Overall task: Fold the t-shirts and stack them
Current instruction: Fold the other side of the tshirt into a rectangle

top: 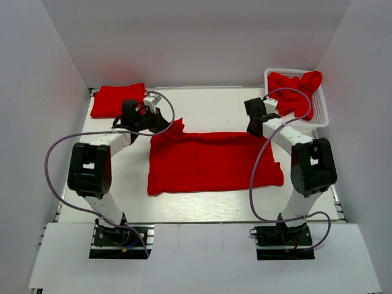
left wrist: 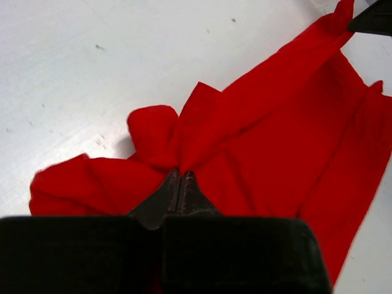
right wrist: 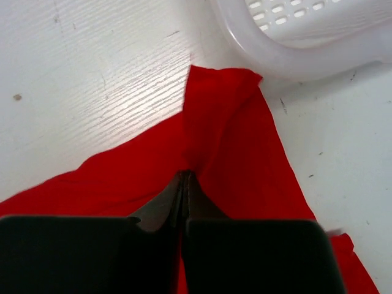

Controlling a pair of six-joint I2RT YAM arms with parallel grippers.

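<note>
Pinching flat shirt (top: 211, 162) at both top corners.
Showing left gripper (left wrist: 180, 176), right gripper (right wrist: 185, 179) clamped on it up close; folded shirt (top: 116, 100), upper left, only from above.

The white, wood-grained flat table (top: 208, 104) carries a plain bright red fabric t-shirt (top: 211, 162) spread wide across its middle, a folded red fabric t-shirt (top: 116, 100) at the far left corner, and a white plastic mesh basket (top: 283, 70) at the far right corner.
</note>
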